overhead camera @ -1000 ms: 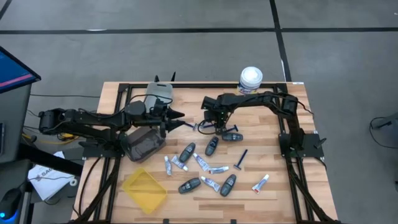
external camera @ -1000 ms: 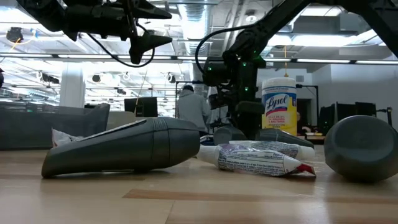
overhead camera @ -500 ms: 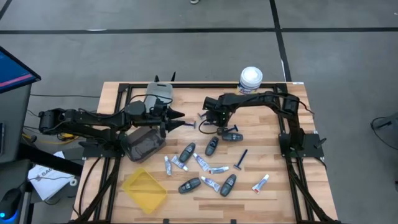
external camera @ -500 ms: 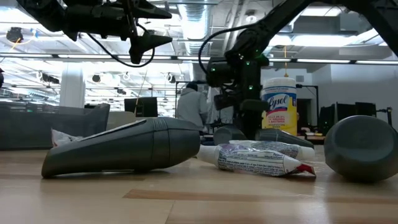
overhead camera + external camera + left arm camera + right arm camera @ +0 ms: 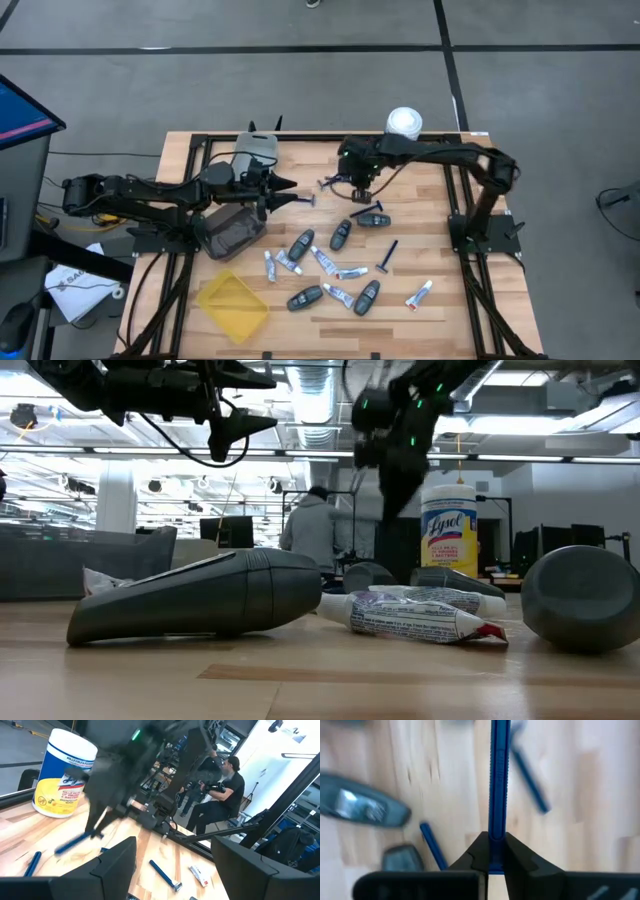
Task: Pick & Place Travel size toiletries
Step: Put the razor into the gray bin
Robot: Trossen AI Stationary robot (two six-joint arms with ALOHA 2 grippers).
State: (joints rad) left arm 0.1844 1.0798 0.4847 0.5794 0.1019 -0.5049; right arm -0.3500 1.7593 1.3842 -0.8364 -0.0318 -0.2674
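Observation:
My right gripper hovers over the middle of the table's far half, shut on a slim dark-blue razor, blurred in the left wrist view. My left gripper hangs open in the air over the far edge of a dark tray. On the wood lie dark grey oval pieces, small white tubes and more razors. My right gripper pinches the razor's handle at one end between its two fingers. The fingers point down from above and lie across the handle. The razor sticks out sideways from the fingertips, slanting down, lifted clear of the table.
A white-lidded yellow canister stands at the far edge, close behind my right arm. A yellow tray sits near the table's near left corner. A black frame borders the wood. People stand in the room beyond.
My right gripper has risen from the table with the razor in its fingers; the razor is now lifted clear. My left arm has kept still.

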